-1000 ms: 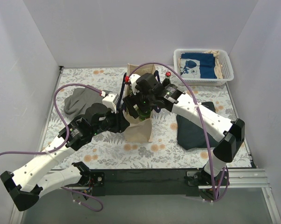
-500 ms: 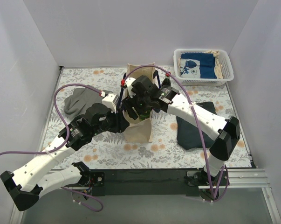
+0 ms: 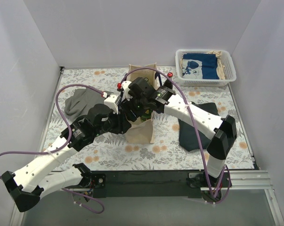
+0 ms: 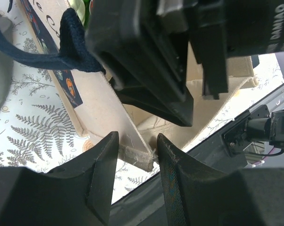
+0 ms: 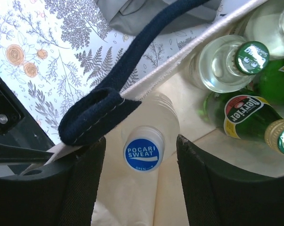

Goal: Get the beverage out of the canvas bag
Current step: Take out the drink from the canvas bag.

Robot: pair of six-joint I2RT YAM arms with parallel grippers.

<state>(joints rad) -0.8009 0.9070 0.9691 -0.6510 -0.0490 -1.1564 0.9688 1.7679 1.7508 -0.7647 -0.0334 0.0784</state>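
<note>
Cream-beige canvas bag [image 3: 141, 132]: my left claw [image 4: 137, 139] pinches its rim; inside, right claw [image 5: 141, 141], narrowing yet spread, straddles blue-capped clear bottle [image 5: 142, 154]; grasp imminent.

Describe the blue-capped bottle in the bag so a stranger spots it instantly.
Find the tall cream canvas bag in the middle of the floral table. Inside, beside its navy handle, stands a clear ribbed bottle. Unlike its green-capped neighbours, its cap is blue, reading Pocari Sweat.

Canvas bag [image 3: 142, 133] matt cloth; Pocari btl [image 5: 142, 153] smooth plastic; green btl [image 5: 245, 115] glossy.
</note>
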